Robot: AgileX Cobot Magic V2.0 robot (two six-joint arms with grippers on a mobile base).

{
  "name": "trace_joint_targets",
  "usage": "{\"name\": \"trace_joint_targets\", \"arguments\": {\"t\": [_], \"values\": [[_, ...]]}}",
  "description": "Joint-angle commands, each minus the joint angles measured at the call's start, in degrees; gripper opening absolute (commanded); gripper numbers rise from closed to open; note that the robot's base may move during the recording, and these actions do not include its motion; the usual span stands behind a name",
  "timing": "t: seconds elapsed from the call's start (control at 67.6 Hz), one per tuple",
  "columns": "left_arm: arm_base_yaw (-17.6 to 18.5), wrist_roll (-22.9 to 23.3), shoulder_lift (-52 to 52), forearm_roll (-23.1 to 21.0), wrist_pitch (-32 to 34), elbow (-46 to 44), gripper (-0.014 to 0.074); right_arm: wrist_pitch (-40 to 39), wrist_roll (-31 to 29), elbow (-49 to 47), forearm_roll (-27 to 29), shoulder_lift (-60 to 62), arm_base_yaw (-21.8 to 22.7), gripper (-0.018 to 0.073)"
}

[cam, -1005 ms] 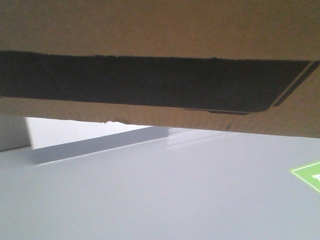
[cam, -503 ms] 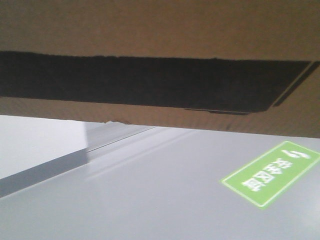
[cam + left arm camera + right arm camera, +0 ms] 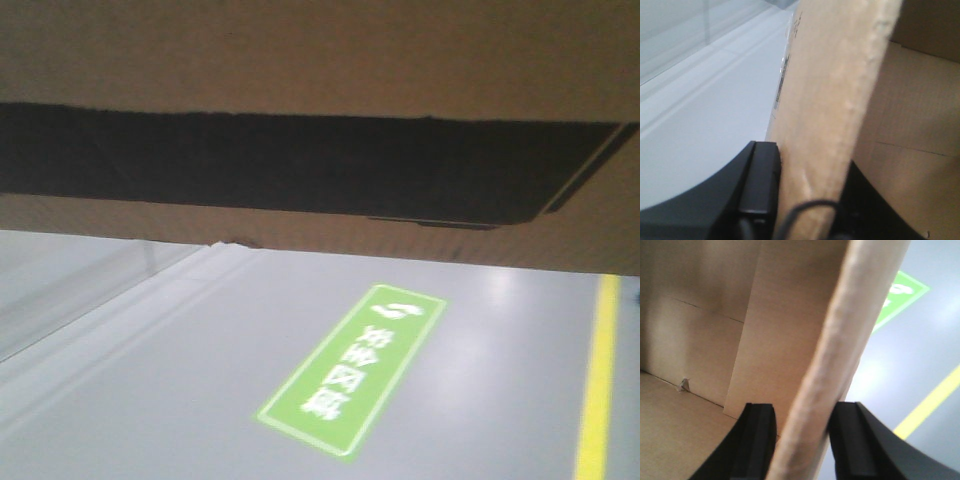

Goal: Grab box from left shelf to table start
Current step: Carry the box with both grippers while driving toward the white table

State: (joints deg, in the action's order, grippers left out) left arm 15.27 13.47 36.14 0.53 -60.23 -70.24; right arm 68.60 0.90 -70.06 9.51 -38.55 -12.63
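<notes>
The brown cardboard box fills the upper half of the front view, its black printed panel facing the camera and a small nick on its lower edge. It hangs above the grey floor. My left gripper is shut on the box's left wall, one black finger outside and the other inside. My right gripper is shut on the right wall, which stands between its two fingers. The left shelf and the table are out of view.
Below the box lies grey floor with a green marking bearing white characters and a yellow stripe at the right. A pale panel or ledge runs along the left side, also seen in the left wrist view.
The scene below the box has swept left: the white surface with a grey edge slid out, the green marking moved from the right edge to the centre, the yellow stripe appeared. The box stays fixed.
</notes>
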Motion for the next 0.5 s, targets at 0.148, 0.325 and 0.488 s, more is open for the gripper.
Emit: {"name": "trace_joint_targets", "arguments": {"t": [0.148, 0.325, 0.488], "values": [[1.6, -7.0, -0.9, -12.3, 6.5, -2.3, -0.0094, -8.8, -2.2, -1.7, -3.1, -0.8, 0.1, 0.0057], [1.6, -7.0, -0.9, -12.3, 6.5, -2.3, -0.0093, -8.8, -2.2, -1.7, -3.1, -0.8, 0.1, 0.0057], [1.6, -7.0, -0.9, -12.3, 6.5, -2.3, -0.0093, -8.8, -2.2, -1.7, -3.1, -0.8, 0.1, 0.0057]]}}
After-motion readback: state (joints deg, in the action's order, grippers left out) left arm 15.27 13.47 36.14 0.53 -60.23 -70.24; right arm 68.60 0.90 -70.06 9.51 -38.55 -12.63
